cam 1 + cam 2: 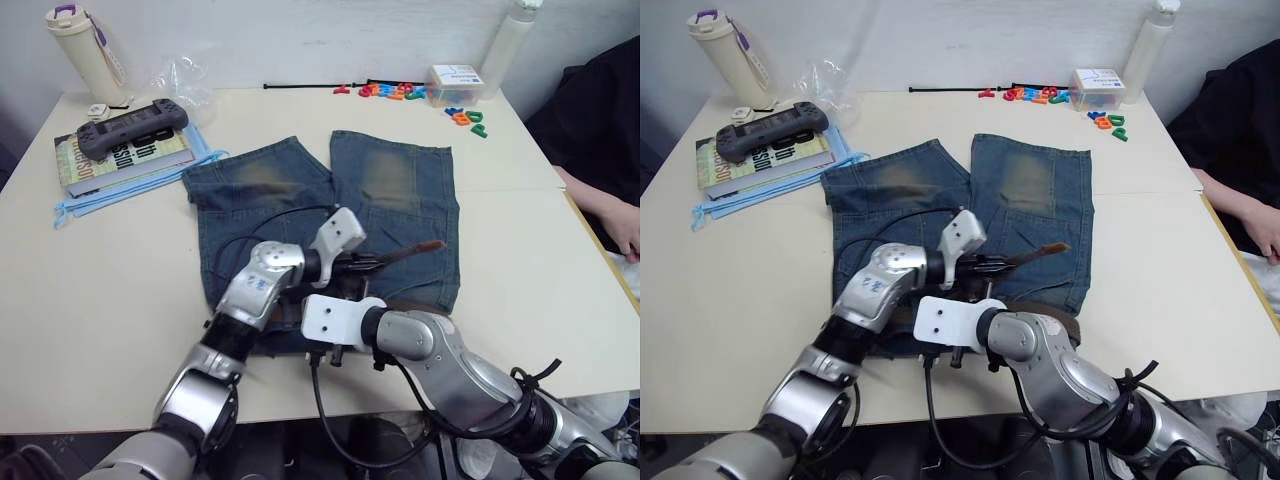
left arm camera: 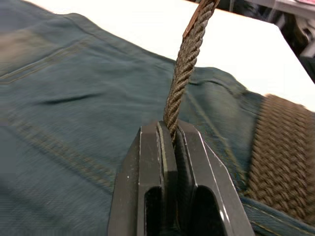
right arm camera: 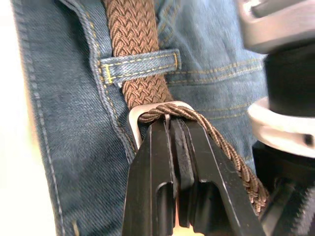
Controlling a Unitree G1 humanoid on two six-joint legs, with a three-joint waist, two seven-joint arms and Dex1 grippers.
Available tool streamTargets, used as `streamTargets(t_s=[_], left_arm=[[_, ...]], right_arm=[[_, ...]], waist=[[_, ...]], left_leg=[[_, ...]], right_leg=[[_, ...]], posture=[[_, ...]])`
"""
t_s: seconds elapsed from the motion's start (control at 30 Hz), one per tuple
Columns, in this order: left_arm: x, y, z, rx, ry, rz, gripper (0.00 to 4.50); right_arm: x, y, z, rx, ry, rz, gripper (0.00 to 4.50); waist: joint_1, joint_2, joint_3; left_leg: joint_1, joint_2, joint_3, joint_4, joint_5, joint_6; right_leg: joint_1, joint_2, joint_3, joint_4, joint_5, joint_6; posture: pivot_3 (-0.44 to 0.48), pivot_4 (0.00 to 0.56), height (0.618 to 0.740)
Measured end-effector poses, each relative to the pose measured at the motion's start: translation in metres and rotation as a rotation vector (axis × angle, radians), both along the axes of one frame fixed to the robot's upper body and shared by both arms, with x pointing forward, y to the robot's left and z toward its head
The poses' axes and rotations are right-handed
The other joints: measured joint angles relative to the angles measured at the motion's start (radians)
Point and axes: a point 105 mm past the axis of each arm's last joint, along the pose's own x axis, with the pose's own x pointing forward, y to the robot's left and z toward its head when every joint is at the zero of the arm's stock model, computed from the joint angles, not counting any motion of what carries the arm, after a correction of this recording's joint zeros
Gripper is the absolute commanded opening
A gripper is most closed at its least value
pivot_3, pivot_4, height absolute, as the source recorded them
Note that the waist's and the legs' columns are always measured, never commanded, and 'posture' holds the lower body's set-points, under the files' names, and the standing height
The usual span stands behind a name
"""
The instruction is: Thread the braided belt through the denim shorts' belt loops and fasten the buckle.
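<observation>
L gripper [image 2: 170,135] is clamped tight on the braided belt [image 2: 183,73] near its reddish leather tip, w/ that free end running right and slightly far over the denim shorts [image 1: 300,200]; R gripper [image 3: 172,125] is pinched shut on the buckle [image 3: 140,115] at the near waistband. Belt is dark brown weave, one stretch passing under a belt loop [image 3: 140,65]. Shorts lie flat mid-table, legs pointing far, w/ tan faded patches.

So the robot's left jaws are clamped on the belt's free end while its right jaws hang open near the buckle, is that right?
Not quite. The left gripper is indeed shut on the braided belt, but the right gripper is not open: the right wrist view shows its jaws closed on the buckle, just past a belt loop that the belt already runs through on the denim shorts.
</observation>
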Motion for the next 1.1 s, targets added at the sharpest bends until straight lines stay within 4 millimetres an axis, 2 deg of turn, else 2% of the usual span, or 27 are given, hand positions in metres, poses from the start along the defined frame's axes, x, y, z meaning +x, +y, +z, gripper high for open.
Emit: streamTargets(t_s=[0.03, 0.13, 0.2, 0.27, 0.47, 0.77, 0.87, 0.97, 1.1], left_arm=[[0.001, 0.007, 0.002, -0.003, 0.001, 0.019, 0.0], [0.01, 0.05, 0.019, -0.015, -0.064, 0.16, 0.0], [0.013, 0.063, 0.025, -0.049, -0.083, 0.228, 0.0], [0.013, 0.063, 0.026, -0.076, -0.082, 0.257, 0.0], [0.002, 0.058, 0.036, -0.132, -0.127, 0.253, 0.0], [-0.014, 0.078, 0.012, -0.067, -0.117, 0.295, 0.0], [-0.016, 0.078, 0.014, -0.07, -0.131, 0.302, 0.0], [-0.016, 0.078, 0.017, -0.073, -0.142, 0.31, 0.0], [-0.016, 0.079, 0.02, -0.074, -0.154, 0.312, 0.0]], right_arm=[[0.002, -0.003, -0.001, 0.0, 0.01, -0.018, 0.23], [0.015, -0.029, -0.002, -0.011, 0.014, -0.125, 0.23], [0.02, -0.038, 0.0, -0.017, 0.007, -0.161, 0.23], [0.022, -0.042, 0.0, -0.019, 0.004, -0.179, 0.23], [0.023, -0.043, 0.001, -0.001, 0.008, -0.188, 0.23], [0.027, -0.057, 0.007, 0.056, 0.057, -0.276, 0.23], [0.026, -0.062, 0.014, 0.092, 0.065, -0.302, 0.23], [0.026, -0.064, 0.024, 0.139, 0.065, -0.322, 1.08], [0.026, -0.07, 0.04, 0.229, 0.054, -0.357, 3.0]], waist=[[0.001, 0.0, 0.0], [0.01, 0.001, 0.0], [0.026, 0.001, 0.0], [0.041, 0.001, 0.0], [0.039, 0.001, 0.0], [0.042, 0.001, 0.0], [0.041, 0.001, 0.001], [0.04, 0.001, 0.001], [0.04, 0.001, 0.001]], left_leg=[[0.0, 0.0, 0.0, 0.0, 0.0, 0.0], [0.002, -0.002, -0.001, 0.001, -0.003, -0.003], [0.001, -0.003, -0.004, 0.001, -0.003, -0.003], [0.001, -0.004, -0.004, 0.001, -0.003, -0.003], [0.0, -0.004, -0.002, 0.0, -0.002, -0.004], [-0.001, -0.004, -0.003, 0.0, -0.002, -0.004], [-0.003, -0.004, -0.003, -0.001, -0.002, -0.004], [-0.003, -0.004, -0.003, -0.001, -0.002, -0.004], [-0.003, -0.003, -0.003, -0.001, -0.003, -0.004]], right_leg=[[0.0, 0.0, 0.0, 0.0, 0.0, 0.0], [0.001, -0.003, 0.001, -0.001, 0.0, 0.0], [0.001, -0.005, 0.001, -0.002, 0.001, 0.001], [0.001, -0.005, 0.002, -0.003, 0.001, 0.002], [0.001, -0.003, 0.001, -0.004, 0.001, 0.002], [0.0, -0.004, 0.001, -0.005, 0.001, 0.002], [-0.001, -0.004, 0.0, -0.006, 0.001, 0.002], [-0.001, -0.003, 0.0, -0.007, 0.001, 0.002], [-0.001, -0.003, 0.0, -0.007, 0.001, 0.002]], posture=[[0.0, 0.15, 0.717], [0.0, 0.15, 0.717], [0.0, 0.15, 0.717], [0.0, 0.15, 0.717], [0.0, 0.15, 0.717], [0.0, 0.15, 0.717], [0.0, 0.15, 0.717], [0.0, 0.15, 0.717], [0.0, 0.15, 0.717]])
